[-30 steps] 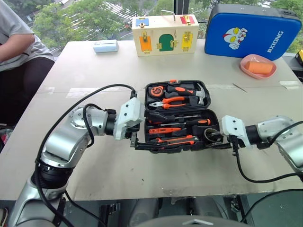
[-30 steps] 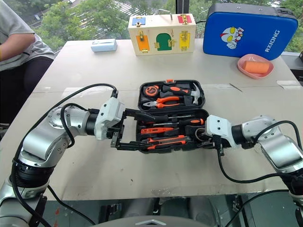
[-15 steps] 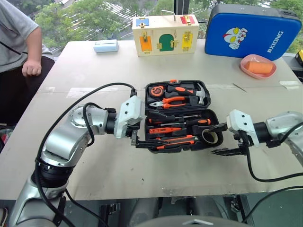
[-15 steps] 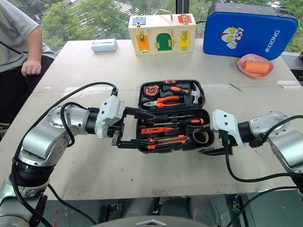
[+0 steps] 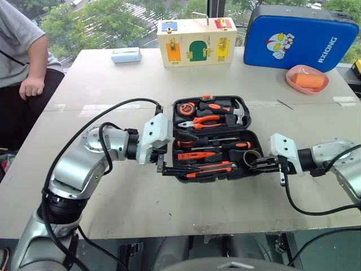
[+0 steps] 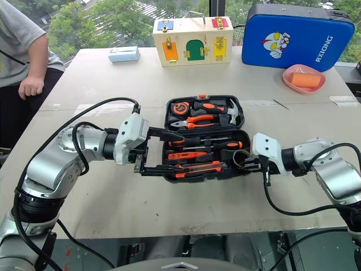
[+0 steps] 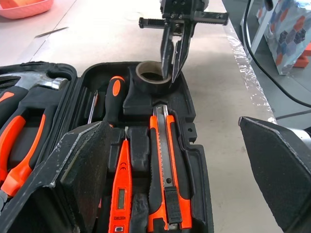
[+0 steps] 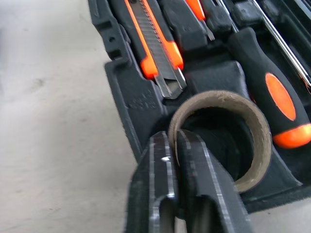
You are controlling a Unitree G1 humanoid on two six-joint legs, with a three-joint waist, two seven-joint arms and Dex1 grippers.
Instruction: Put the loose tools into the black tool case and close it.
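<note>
The black tool case (image 5: 225, 175) lies open mid-table. In its near half lie two screwdrivers (image 5: 211, 145), the orange tester (image 5: 194, 155) and the utility knife (image 5: 211, 167). The tape roll (image 5: 252, 156) stands in the recess at the right end. My right gripper (image 5: 260, 162) is shut on the tape roll (image 8: 252, 145), pinching its rim with one finger inside and one outside. My left gripper (image 5: 183, 155) is open, its fingers (image 7: 73, 179) wide apart on either side of the case's left end.
Hammer, pliers (image 5: 206, 120) and a tape measure sit in the raised lid. At the back stand a blue padded case (image 5: 299, 34), a wooden latch box (image 5: 196, 40), a pink dish (image 5: 307, 79) and a small white box (image 5: 125, 54). A person (image 5: 22, 51) sits at the far left.
Half a second ago my right gripper stood open just off the case's right end; it has moved back in and shut on the tape roll's rim. The left arm has kept still.
</note>
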